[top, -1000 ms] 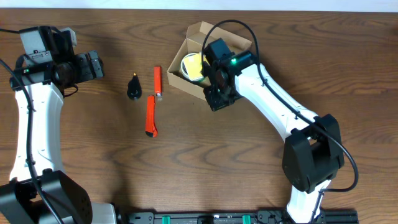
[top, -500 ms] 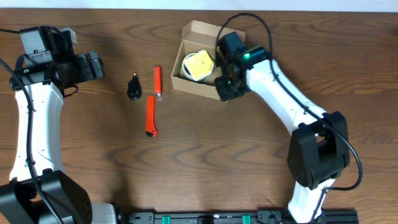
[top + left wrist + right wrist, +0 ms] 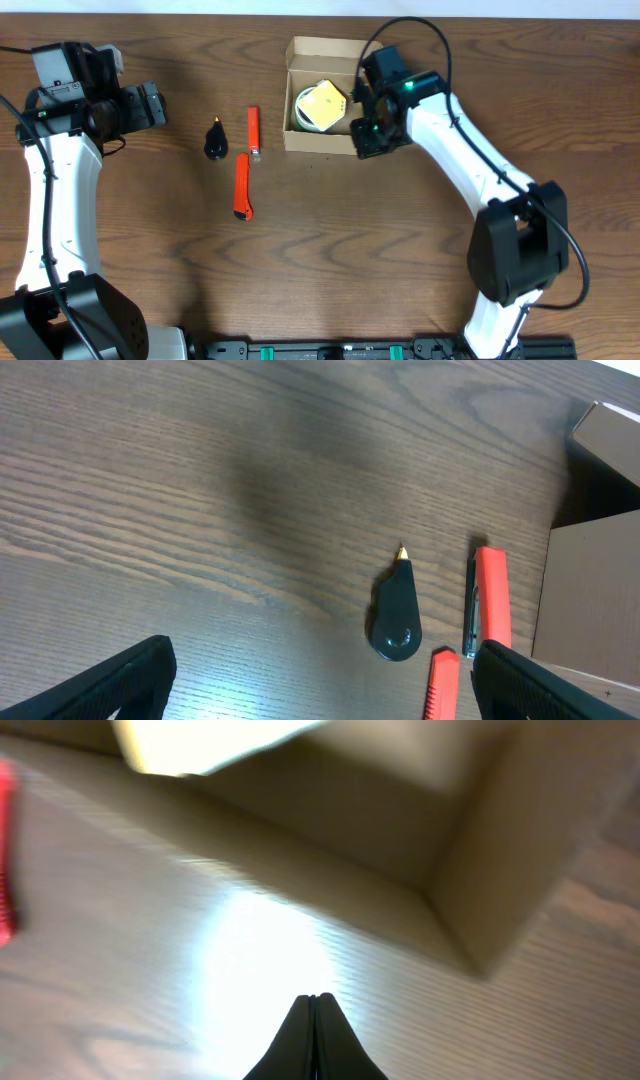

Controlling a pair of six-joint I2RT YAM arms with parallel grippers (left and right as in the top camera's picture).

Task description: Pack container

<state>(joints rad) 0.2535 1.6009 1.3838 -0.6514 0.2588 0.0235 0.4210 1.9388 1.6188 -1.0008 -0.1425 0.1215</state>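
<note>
Right tool (image 3: 370,146) closed, empty, just clear of container (image 3: 318,142) at right near corner. Longer orange item (image 3: 242,186) lies left of container, long axis near-far; open left tool (image 3: 160,104) nearer.

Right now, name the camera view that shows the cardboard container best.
The overhead view: most of the container shows, lid open, with a yellow-and-white item inside. The left wrist view catches only part of it at its right edge. The right wrist view gives a blurred close-up of one corner.
</note>
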